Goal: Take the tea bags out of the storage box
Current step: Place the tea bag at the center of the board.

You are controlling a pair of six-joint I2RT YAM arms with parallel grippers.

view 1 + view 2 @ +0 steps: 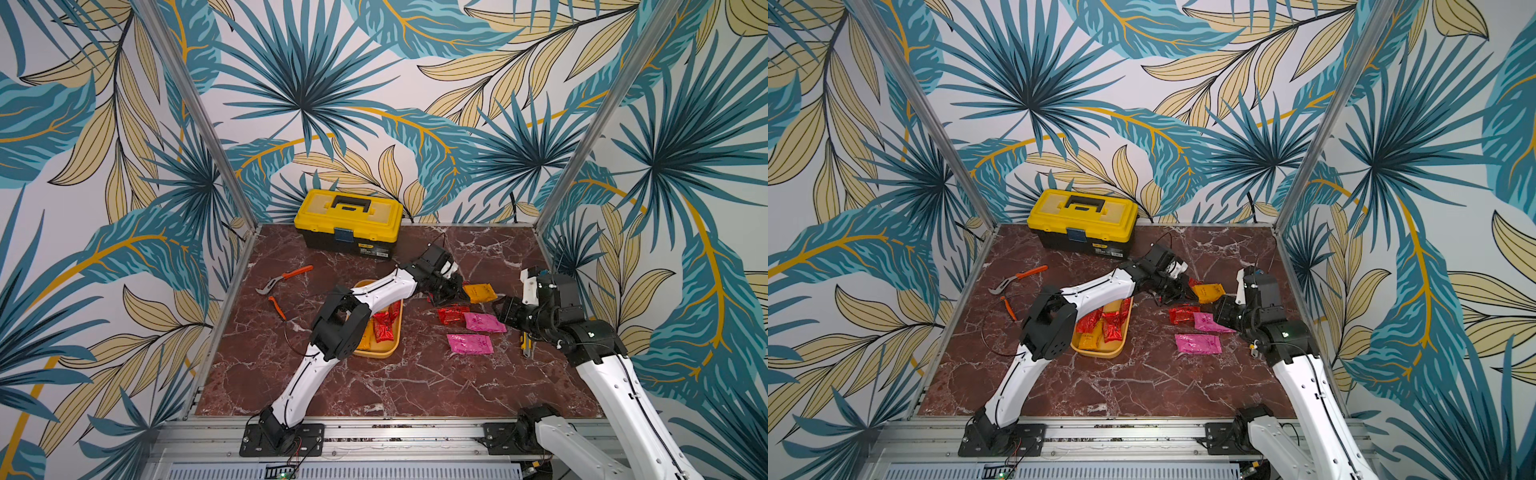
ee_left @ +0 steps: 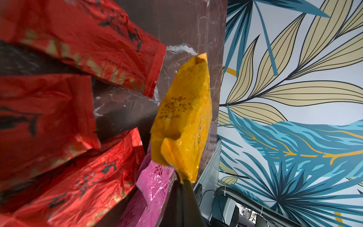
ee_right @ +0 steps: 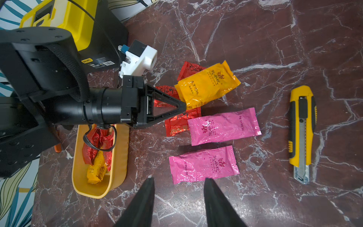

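Note:
The yellow-orange storage box (image 1: 376, 354) (image 3: 119, 155) sits left of centre on the marble table, partly under my left arm. It holds several red tea bags (image 1: 384, 324) (image 3: 94, 141) and an orange-yellow one (image 3: 97, 171). To the box's right, my left gripper (image 3: 183, 107) (image 2: 182, 181) is shut on one end of an orange-yellow tea bag (image 1: 480, 292) (image 1: 1210, 292) (image 2: 184, 118), just over some red tea bags (image 1: 453, 314) (image 2: 88, 39) on the table. Two pink tea bags (image 3: 224, 125) (image 3: 204, 164) lie nearer the front. My right gripper (image 3: 177, 179) hovers open and empty beside the back pink one.
A yellow-lidded black toolbox (image 1: 348, 220) stands at the back edge. Orange-handled pliers (image 1: 284, 279) and a second orange-handled tool (image 1: 276, 307) lie left of the box. A yellow utility knife (image 3: 301, 133) lies right of the pink tea bags, near the right wall.

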